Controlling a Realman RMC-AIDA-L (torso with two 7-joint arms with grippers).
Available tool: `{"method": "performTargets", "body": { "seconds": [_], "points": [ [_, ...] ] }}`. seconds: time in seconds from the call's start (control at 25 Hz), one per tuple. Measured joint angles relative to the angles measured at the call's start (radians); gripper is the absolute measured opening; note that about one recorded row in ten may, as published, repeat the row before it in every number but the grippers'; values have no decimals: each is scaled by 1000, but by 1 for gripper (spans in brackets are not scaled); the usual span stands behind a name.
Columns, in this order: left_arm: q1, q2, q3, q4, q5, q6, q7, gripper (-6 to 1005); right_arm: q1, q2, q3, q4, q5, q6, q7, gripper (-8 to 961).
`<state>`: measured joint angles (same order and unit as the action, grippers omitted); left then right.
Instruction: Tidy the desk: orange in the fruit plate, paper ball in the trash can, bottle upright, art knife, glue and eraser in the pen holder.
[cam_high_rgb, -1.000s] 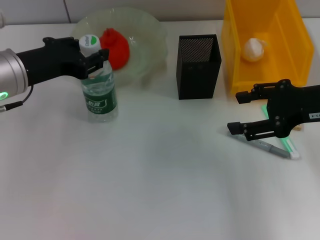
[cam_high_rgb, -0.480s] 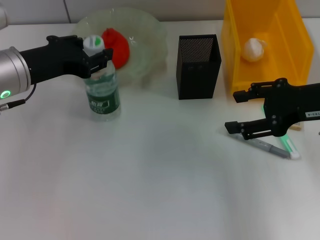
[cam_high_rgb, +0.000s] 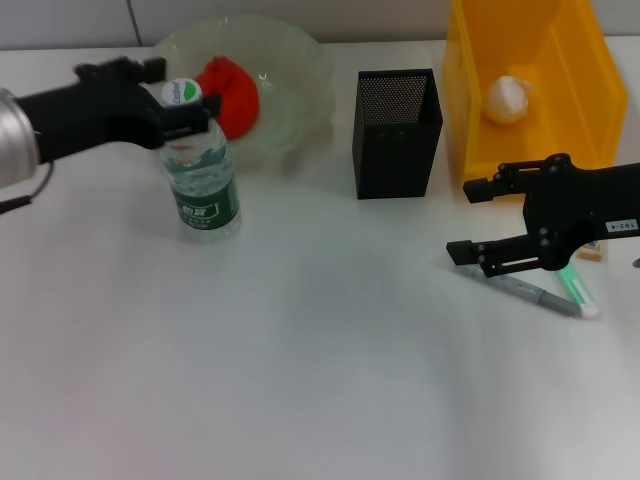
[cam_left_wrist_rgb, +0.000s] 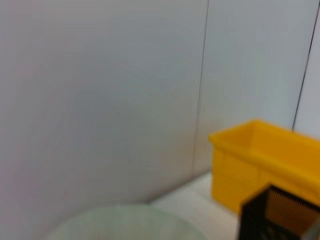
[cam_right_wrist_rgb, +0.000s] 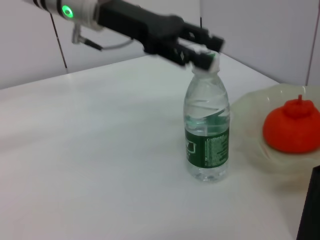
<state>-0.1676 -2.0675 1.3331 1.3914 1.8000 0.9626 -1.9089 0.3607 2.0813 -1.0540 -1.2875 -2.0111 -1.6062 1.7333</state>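
Right now: 1 bottle (cam_high_rgb: 202, 165) upright on desk (cam_high_rgb: 300, 380), 1 orange (cam_high_rgb: 230, 95) in fruit plate (cam_high_rgb: 290, 70), 1 paper ball (cam_high_rgb: 507, 98) in trash can (cam_high_rgb: 470, 110), 1 pen holder (cam_high_rgb: 397, 132) btwn plate & can. L gripper (cam_high_rgb: 190, 100) opening around bottle cap. R gripper (cam_high_rgb: 475, 225) spread open, well above 2 pen-like items (cam_high_rgb: 560, 295) near trash can; eraser (cam_high_rgb: 592, 254) mostly hidden behind it.

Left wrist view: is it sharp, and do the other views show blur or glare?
Left wrist view: soft throughout, trash can and pen holder edges smeared. Right wrist view: bottle crisp, left gripper slightly blurred. Head view: even light, faint shadows, small glint on the fruit plate.
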Motion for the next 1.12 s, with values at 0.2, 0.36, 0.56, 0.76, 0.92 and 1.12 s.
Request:
{"method": "performTargets", "body": {
  "seconds": [0.2,0.36,0.56,0.76,0.92,1.12],
  "points": [
    [9,4,-250,-41,-162,273,107,801,18,-1,0,-34,-47,-9,92,742],
    [-45,24,-590,-283,-222,734,321,801,94,-1,-81,-148,-331,-12,420,738],
    [-58,92,-684,-525,-216,957,505,801,211,-1,-201,-168,-585,-50,726,734],
    [-48,123,-661,-664,-159,1001,644,801,324,-1,-224,-101,-715,-136,913,729],
    [-60,111,-667,-670,-72,998,654,801,376,-1,-217,-61,-791,-176,1003,726],
    [-70,101,-662,-671,-53,989,658,801,380,0,-216,-53,-871,-172,1066,721]
  ]
}}
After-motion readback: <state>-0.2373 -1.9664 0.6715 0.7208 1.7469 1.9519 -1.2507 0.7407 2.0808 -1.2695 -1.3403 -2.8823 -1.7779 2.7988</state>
